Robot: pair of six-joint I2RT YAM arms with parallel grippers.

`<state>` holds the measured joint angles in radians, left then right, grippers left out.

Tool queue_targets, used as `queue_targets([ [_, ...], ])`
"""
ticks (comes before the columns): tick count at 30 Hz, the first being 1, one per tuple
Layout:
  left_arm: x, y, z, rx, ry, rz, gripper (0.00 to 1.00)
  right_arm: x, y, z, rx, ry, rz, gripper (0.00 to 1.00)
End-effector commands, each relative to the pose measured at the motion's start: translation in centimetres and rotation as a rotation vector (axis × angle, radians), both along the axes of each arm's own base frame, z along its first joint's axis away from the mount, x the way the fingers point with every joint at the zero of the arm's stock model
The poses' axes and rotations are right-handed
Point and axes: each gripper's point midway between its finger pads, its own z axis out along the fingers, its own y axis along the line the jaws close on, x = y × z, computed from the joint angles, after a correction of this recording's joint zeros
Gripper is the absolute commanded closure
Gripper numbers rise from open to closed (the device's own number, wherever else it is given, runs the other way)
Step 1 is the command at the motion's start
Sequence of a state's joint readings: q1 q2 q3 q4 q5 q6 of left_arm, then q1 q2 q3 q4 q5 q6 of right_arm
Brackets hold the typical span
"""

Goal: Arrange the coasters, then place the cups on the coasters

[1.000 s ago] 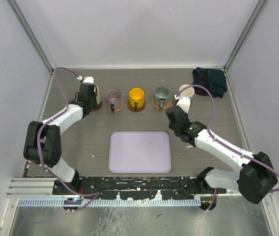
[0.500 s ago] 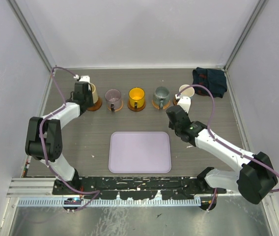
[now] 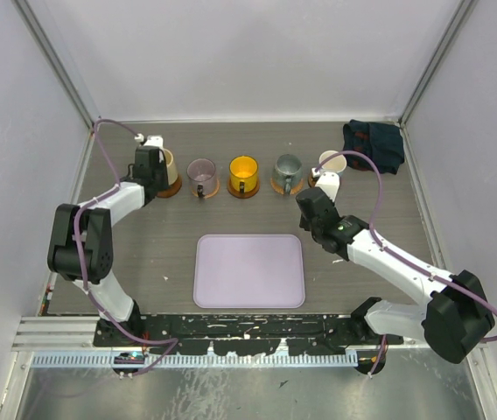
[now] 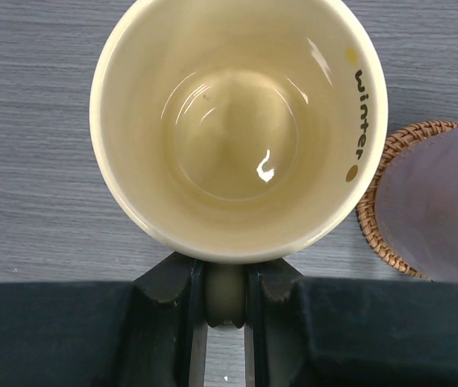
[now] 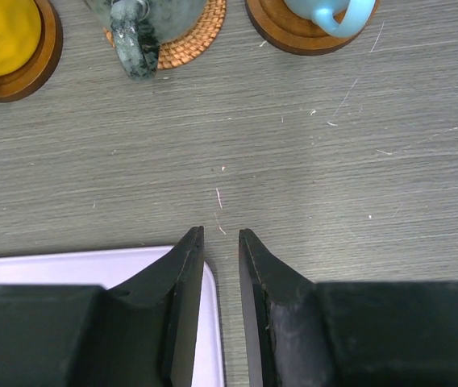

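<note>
Left wrist: my left gripper (image 4: 225,272) pinches the cream cup (image 4: 237,121) by its handle (image 4: 226,302), cup straight ahead over the leftmost coaster (image 3: 173,188); my right gripper (image 5: 221,235) is nearly closed, empty.

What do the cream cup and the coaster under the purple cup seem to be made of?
Cream cup: probably glazed ceramic, glossy with a bright highlight inside. Coaster: probably woven rattan or similar fibre; braided strands show at its edge.
</note>
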<state>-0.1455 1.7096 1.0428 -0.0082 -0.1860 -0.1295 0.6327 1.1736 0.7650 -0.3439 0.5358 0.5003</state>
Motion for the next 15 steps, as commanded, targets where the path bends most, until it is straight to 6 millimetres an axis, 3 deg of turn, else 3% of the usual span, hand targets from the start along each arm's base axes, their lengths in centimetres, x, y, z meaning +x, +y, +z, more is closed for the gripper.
queue_targets([
  [1, 2.7, 0.1, 3.8, -0.012, -0.165, 0.006, 0.97, 1.3, 0.9, 2.4, 0.064, -0.073, -0.007, 0.7],
  [15, 1.4, 0.3, 2.8, -0.013, -0.147, 0.017, 0.97, 1.2, 1.0, 2.0, 0.07, -0.06, -0.005, 0.7],
])
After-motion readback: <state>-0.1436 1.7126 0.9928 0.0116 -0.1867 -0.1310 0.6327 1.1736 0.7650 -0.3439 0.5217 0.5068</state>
